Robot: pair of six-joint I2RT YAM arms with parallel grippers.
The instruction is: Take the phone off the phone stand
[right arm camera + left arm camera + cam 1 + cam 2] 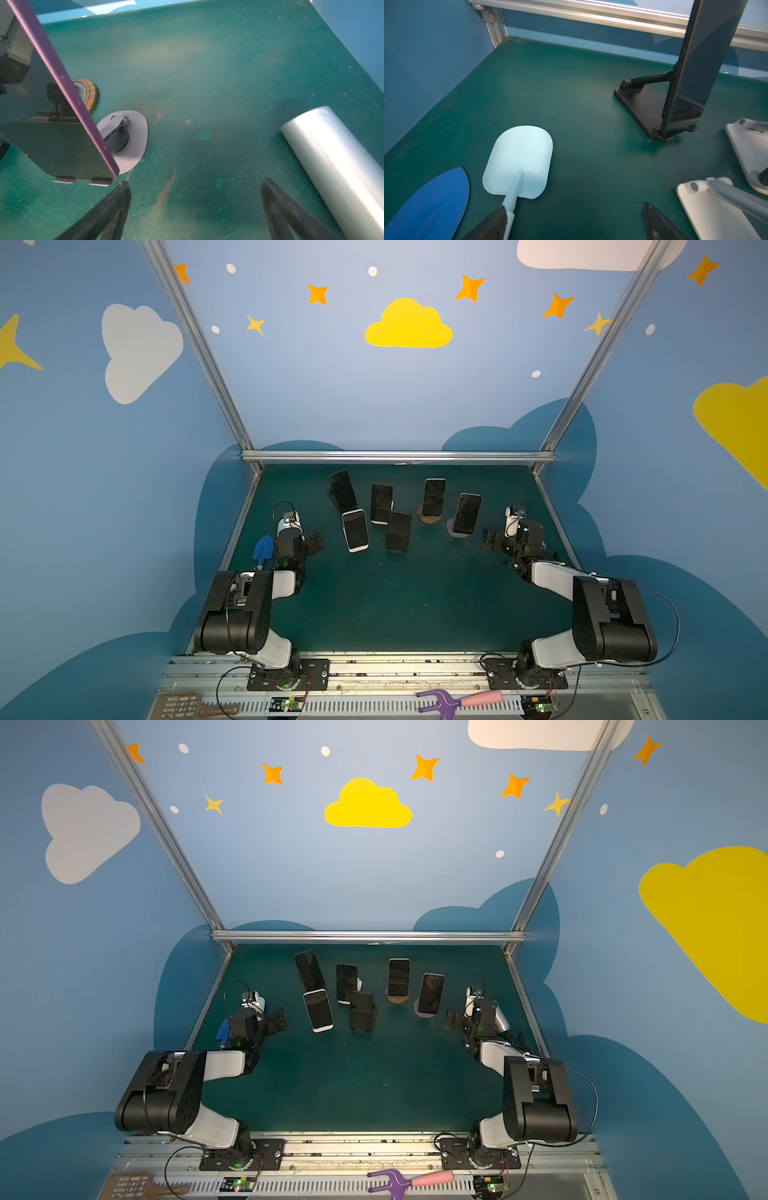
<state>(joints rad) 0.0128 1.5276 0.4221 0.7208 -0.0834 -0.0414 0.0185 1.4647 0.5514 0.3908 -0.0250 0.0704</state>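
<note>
- A purple toy fork (440,699) with a pink handle is lying on the rail nearest the camera, outside the work area.
- The left gripper (573,207) is sitting low at the left edge of the green tabletop (395,605), jaws spread wide and holding nothing. The handle of a pale blue scoop (519,160) is running just beside 1 jaw tip.
- The right gripper (195,184) is poised at the right edge, likewise spread and empty, with a silver cylinder (332,166) lying beside it.
- Between the 2 arms, 6 phones are leaning upright on stands with dark screens facing the arms, probably so each can be gripped by its edges and lifted out.
- A purple-edged phone (62,145) is sitting on a lilac stand (137,133) closest to the right gripper, with 2 small lips catching its lower edge.
- A white-cased phone (355,531) is standing nearest the left gripper. Farther back, a dark phone (699,62) is leaning on a black stand (639,104).
- I cannot tell which phone is meant. Nothing is touching any of them, so the task appears not yet begun.
</note>
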